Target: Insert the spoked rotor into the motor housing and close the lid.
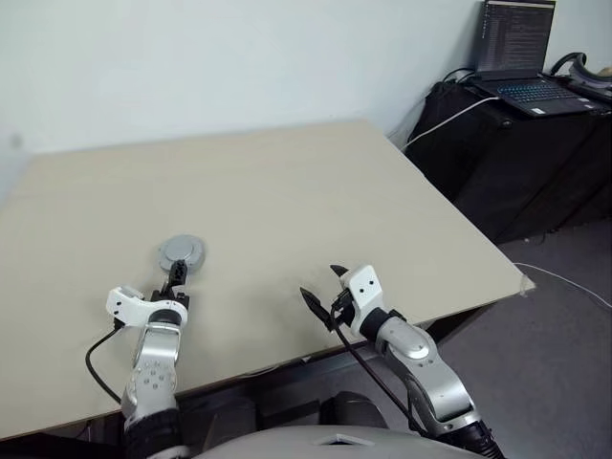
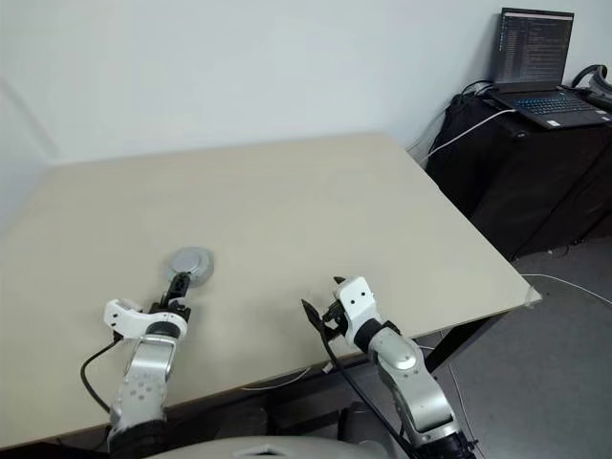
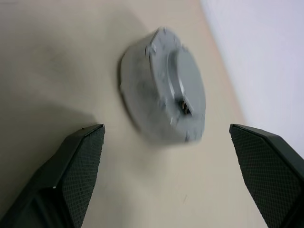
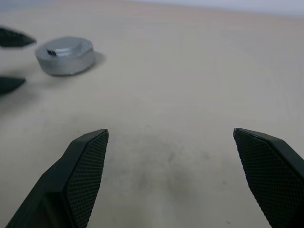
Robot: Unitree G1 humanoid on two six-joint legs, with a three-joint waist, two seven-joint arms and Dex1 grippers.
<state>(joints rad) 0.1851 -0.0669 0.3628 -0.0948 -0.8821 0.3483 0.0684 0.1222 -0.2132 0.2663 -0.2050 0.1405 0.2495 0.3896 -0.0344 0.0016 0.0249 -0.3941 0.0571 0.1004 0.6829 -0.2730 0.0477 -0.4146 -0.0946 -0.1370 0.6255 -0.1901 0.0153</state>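
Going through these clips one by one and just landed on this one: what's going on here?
A two-armed robot is at a beige table. A closed silver-grey motor unit, lid on top, sits on the table, and nothing is gripping it. The left gripper is just short of it with its fingers wide apart. The right gripper hovers open and empty over bare tabletop. The assembly looks finished.

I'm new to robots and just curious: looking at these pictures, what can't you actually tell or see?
- Spoked rotor and motor housing windings: in the left wrist view the closed silver lid hides whatever lies under it.
- Lid detail: blurred in that view; too small in the head views.
- Laptop screen text: too small to read.
- Left gripper and right gripper: both open, holding nothing.
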